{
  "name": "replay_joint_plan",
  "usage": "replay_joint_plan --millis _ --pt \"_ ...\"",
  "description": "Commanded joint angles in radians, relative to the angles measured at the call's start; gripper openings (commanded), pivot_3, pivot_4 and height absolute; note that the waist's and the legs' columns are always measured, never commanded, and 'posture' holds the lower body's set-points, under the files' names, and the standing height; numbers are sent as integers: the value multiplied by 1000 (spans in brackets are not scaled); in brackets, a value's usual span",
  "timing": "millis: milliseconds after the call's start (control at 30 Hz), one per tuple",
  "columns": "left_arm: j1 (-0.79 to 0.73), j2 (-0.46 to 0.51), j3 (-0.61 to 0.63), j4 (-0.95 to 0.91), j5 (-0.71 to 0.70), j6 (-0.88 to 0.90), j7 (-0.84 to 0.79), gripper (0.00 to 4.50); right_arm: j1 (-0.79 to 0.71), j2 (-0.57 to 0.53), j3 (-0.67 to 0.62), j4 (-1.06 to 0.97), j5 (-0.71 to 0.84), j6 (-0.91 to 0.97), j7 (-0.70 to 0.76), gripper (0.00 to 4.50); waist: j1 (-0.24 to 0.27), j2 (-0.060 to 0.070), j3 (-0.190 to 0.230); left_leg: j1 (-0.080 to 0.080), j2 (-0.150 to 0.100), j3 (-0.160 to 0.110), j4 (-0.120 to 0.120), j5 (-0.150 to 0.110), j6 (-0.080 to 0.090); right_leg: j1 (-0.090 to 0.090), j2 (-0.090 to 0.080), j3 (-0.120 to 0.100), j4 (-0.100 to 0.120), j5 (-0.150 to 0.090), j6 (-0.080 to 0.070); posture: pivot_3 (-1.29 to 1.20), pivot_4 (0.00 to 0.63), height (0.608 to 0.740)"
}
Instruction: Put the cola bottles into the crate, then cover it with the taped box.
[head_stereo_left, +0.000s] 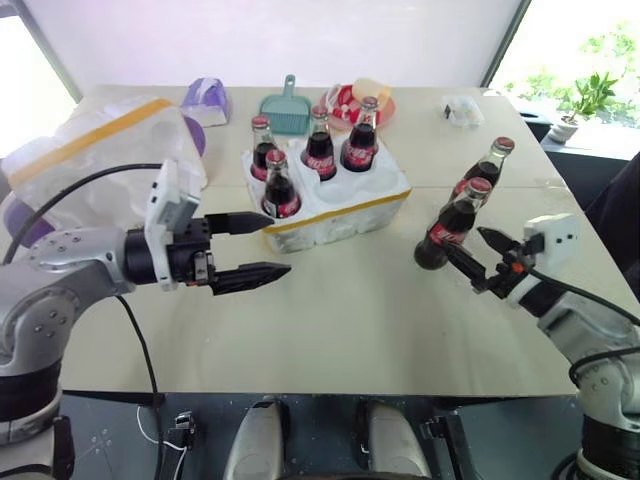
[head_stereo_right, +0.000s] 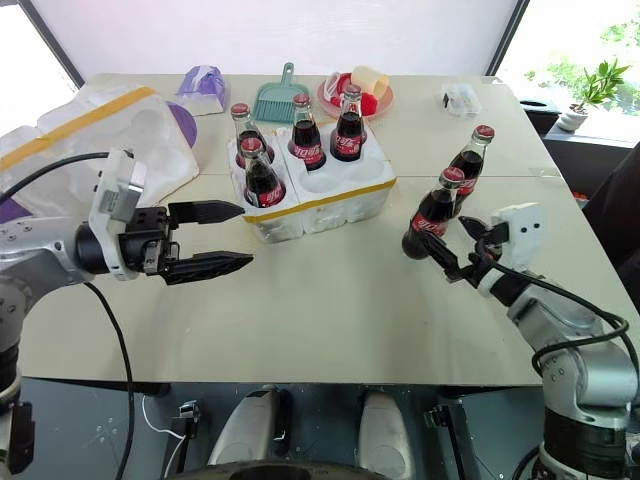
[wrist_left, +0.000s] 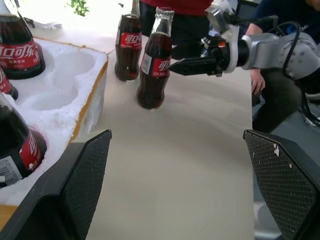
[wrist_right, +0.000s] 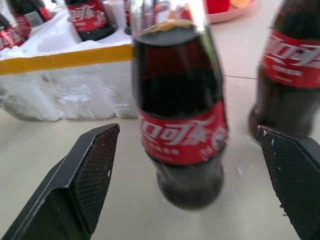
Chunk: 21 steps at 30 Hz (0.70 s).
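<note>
The crate (head_stereo_left: 345, 215), a low white foam tray with a yellow tape band, stands at the table's middle. Several cola bottles (head_stereo_left: 320, 150) stand upright in its wells, and the front wells at the middle and right are bare. Two more cola bottles stand on the table to its right, a nearer one (head_stereo_left: 452, 225) and a farther one (head_stereo_left: 488, 165). My right gripper (head_stereo_left: 462, 242) is open and level, its fingers either side of the nearer bottle's body without closing on it. My left gripper (head_stereo_left: 280, 243) is open and holds nothing, just in front of the crate's near left corner. The taped box (head_stereo_left: 100, 160) lies at far left.
Behind the crate are a teal dustpan (head_stereo_left: 288, 108), a purple packet (head_stereo_left: 205, 100) and a pink plate of food (head_stereo_left: 350, 108). A small clear container (head_stereo_left: 462, 110) sits at the back right. A person (wrist_left: 272, 75) sits beyond the table's right edge.
</note>
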Motion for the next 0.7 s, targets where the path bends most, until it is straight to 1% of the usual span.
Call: replay_joint_plan --millis 33,167,267,300,333,433,500,600,700 --pt "-26 -11 -14 -2 2 -30 14 4424 -45 1 36 40 -21 -54 7 4500 0 0 0 0 0 0 0 0 0 0 0 0 0 0 0 0 150 736" --pt "-33 -18 -39 -6 9 -44 15 4424 -90 21 87 140 -59 -103 3 4500 -1 0 0 0 0 0 0 0 0 0 0 0 0 1 1 0 150 736" --pt "-40 -16 -41 0 3 -46 20 4500 -111 26 105 180 -72 -137 17 3684 -1 0 0 0 0 0 0 0 0 0 0 0 0 1 1 0 150 736" --pt "-42 -15 -40 2 1 -46 20 4500 -117 27 103 180 -66 -142 20 3123 -1 0 0 0 0 0 0 0 0 0 0 0 0 1 2 0 150 736" --pt "-42 -14 -39 3 1 -46 20 4500 -122 24 98 172 -57 -143 24 2829 -1 0 0 0 0 0 0 0 0 0 0 0 0 1 2 0 150 736" --pt "-36 -12 -33 3 -1 -48 22 4500 -147 16 74 132 -11 -134 42 2835 -1 1 0 0 0 0 -1 0 0 -1 0 0 0 1 2 0 150 736" --pt "-30 -11 -27 1 -3 -48 24 4500 -176 7 63 85 60 -107 76 2835 -2 1 1 0 0 0 -1 0 0 -1 0 0 0 1 2 0 150 736" --pt "-23 -16 -14 2 -8 -48 38 4500 -273 13 73 36 182 -40 100 2835 -9 2 1 -1 0 0 -1 0 0 -2 0 0 0 1 2 0 150 736" --pt "-24 -19 -2 13 -10 -53 48 4500 -412 25 126 47 217 -14 118 2835 -17 2 1 -1 0 0 -2 0 0 -2 0 0 1 1 2 0 150 736"
